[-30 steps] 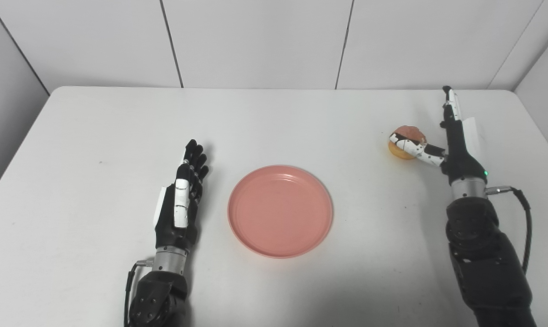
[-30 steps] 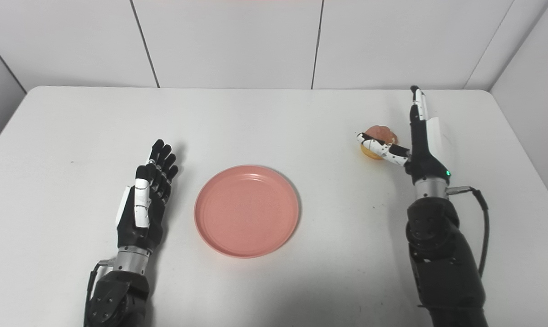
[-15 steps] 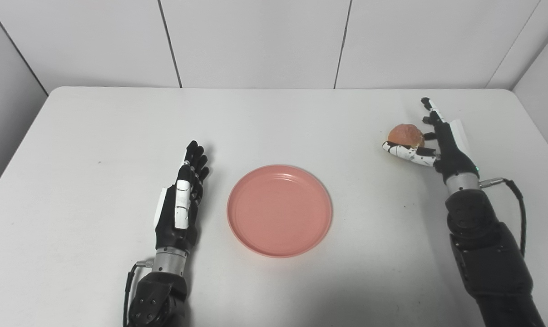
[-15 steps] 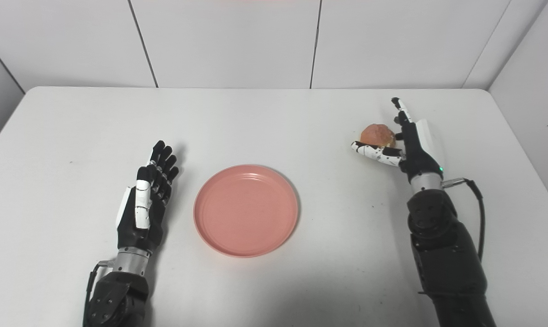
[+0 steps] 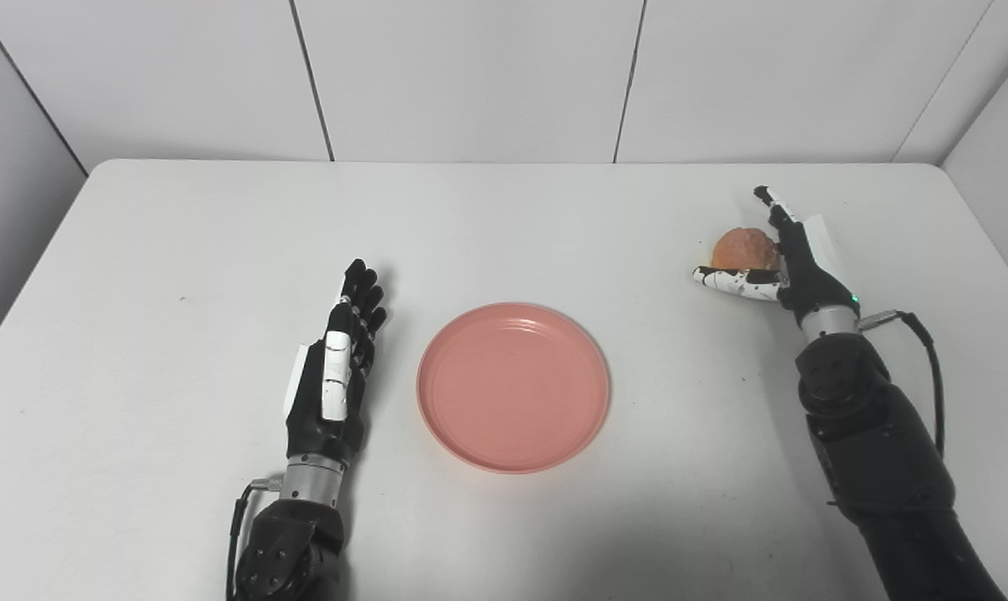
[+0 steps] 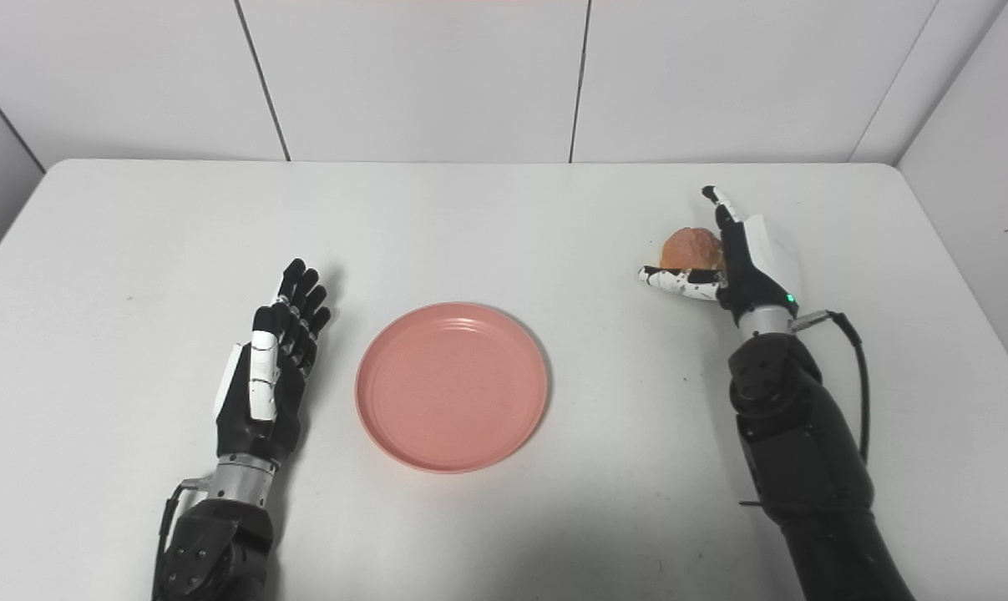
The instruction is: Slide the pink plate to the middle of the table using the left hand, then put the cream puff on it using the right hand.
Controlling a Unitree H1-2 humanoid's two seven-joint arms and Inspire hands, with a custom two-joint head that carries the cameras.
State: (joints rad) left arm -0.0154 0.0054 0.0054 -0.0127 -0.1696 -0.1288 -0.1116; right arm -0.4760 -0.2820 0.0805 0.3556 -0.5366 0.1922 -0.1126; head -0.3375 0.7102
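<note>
The pink plate point(image 5: 514, 388) sits mid-frame on the white table point(image 5: 178, 250), the left hand point(image 5: 334, 373) resting on its edge and empty with fingers straight just left of it, while at right the right hand point(image 5: 783, 259) cradles the cream puff point(image 5: 734, 249).

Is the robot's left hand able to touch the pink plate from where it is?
Probably yes. The left hand rests open on its edge just beside the pink plate, with only bare table between them.

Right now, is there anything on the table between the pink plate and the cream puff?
Nothing: both views show bare white table between the pink plate and cream puff.
</note>
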